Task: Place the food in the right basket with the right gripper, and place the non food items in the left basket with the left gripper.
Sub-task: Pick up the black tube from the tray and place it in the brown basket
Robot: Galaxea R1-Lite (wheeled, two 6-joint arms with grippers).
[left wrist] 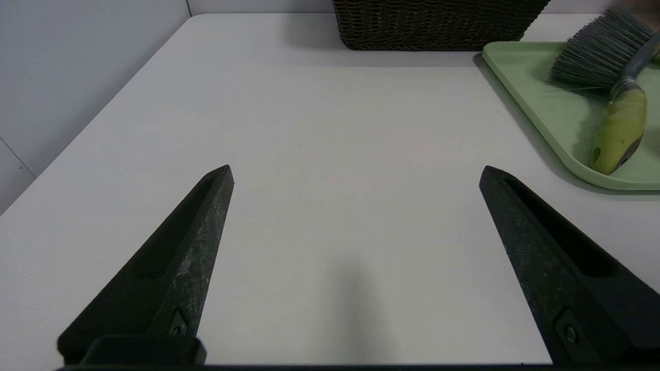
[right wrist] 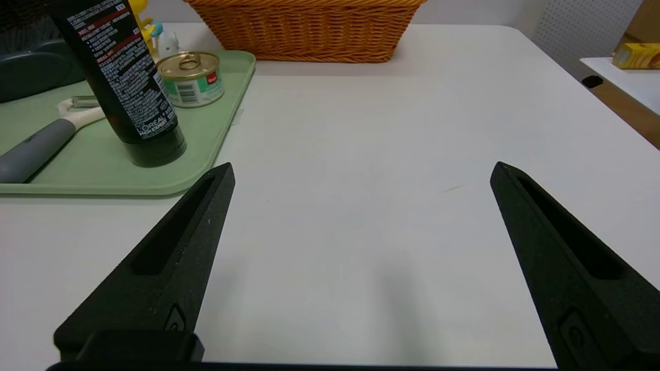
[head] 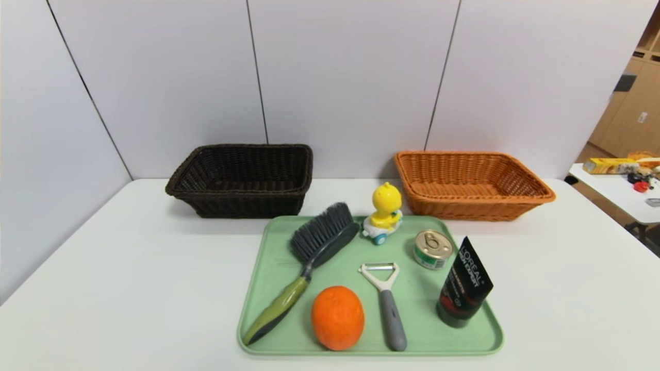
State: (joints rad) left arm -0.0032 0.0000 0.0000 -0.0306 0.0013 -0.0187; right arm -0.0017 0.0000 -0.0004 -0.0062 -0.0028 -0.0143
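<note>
A green tray (head: pixel 268 268) holds a brush (head: pixel 314 252), a yellow duck toy (head: pixel 384 212), a tin can (head: pixel 432 249), a peeler (head: pixel 386 299), an orange (head: pixel 337 317) and a black tube (head: pixel 465 286). Behind it stand the dark brown left basket (head: pixel 242 179) and the orange right basket (head: pixel 472 184). Neither gripper shows in the head view. My left gripper (left wrist: pixel 356 175) is open and empty over bare table, beside the tray's brush (left wrist: pixel 613 82). My right gripper (right wrist: pixel 361 172) is open and empty over bare table beside the black tube (right wrist: pixel 126 77) and tin can (right wrist: pixel 191 77).
White wall panels close the table at the back and left. A second table (head: pixel 619 193) with small items stands off to the right. Bare white tabletop lies on both sides of the tray.
</note>
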